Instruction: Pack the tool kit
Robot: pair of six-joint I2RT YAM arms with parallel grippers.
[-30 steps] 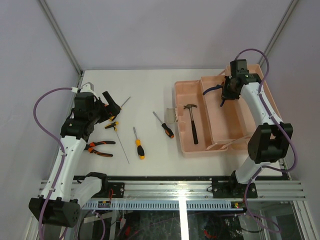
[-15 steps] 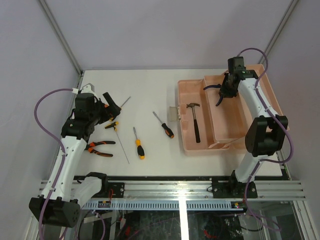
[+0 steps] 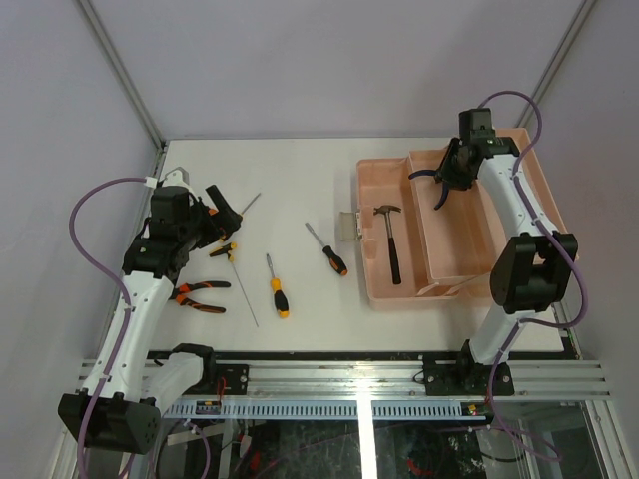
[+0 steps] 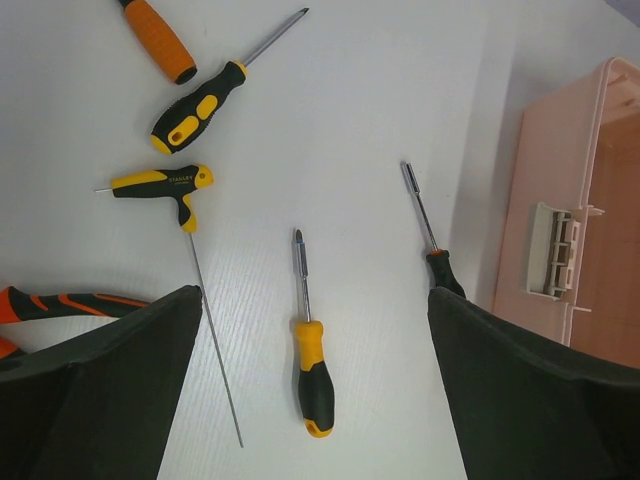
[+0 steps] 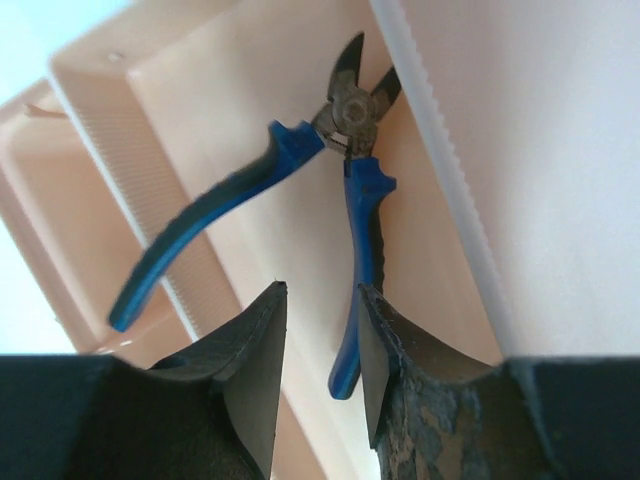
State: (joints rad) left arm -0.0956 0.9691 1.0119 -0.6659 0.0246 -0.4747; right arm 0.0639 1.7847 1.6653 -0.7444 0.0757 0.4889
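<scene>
Orange-handled pliers (image 3: 198, 296) lie at 9 o'clock on the white table (image 3: 300, 170). Left gripper (image 3: 226, 213) hangs just toward 12 from them, jaws wide, holding nothing. Yellow-black screwdriver (image 3: 278, 289) and orange-black screwdriver (image 3: 332, 252) lie mid-table. Pink toolbox (image 3: 362, 235) lies open at 3 o'clock, hammer (image 3: 389, 247) inside. Right gripper (image 5: 322, 290) at 1 o'clock, jaws partly apart, clamping nothing. Blue pliers (image 5: 365, 225) lie against the tray (image 5: 180, 130) wall.
</scene>
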